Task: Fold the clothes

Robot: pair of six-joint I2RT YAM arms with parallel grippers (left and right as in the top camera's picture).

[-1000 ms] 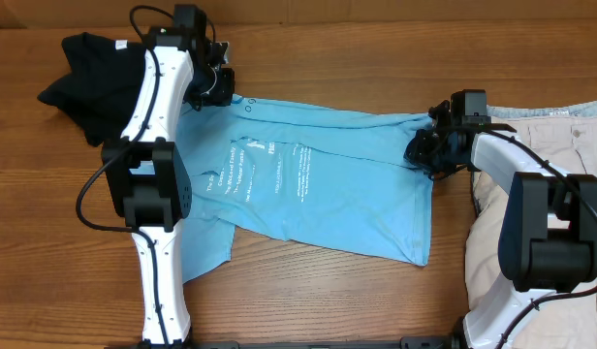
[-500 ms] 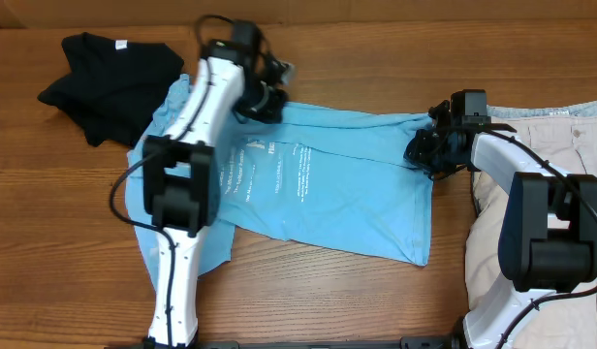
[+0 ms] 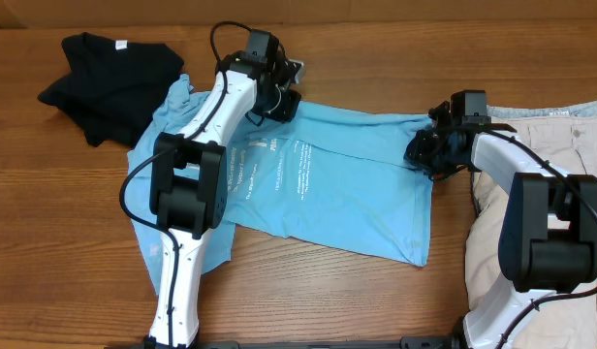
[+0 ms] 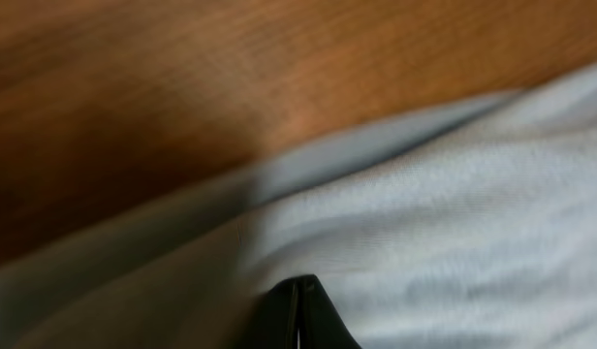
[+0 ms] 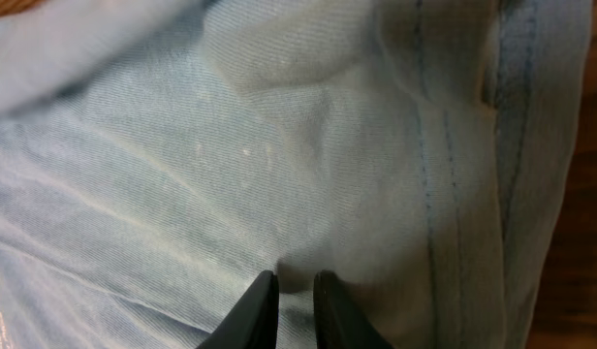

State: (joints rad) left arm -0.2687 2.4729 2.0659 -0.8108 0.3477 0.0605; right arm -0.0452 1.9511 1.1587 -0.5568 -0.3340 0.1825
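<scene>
wood table point(image 3: 376, 301), light blue t-shirt point(image 3: 347, 184) spread at centre: left gripper point(image 3: 287, 97) has swung from 10 to 12 o'clock edge, fingers pressed together, right gripper point(image 3: 422, 150) part open over the shirt at 3 o'clock, so a fold looks near.

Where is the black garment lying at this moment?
In the overhead view the black garment lies bunched at the far left corner of the table, right beside the left end of the light blue T-shirt.
</scene>
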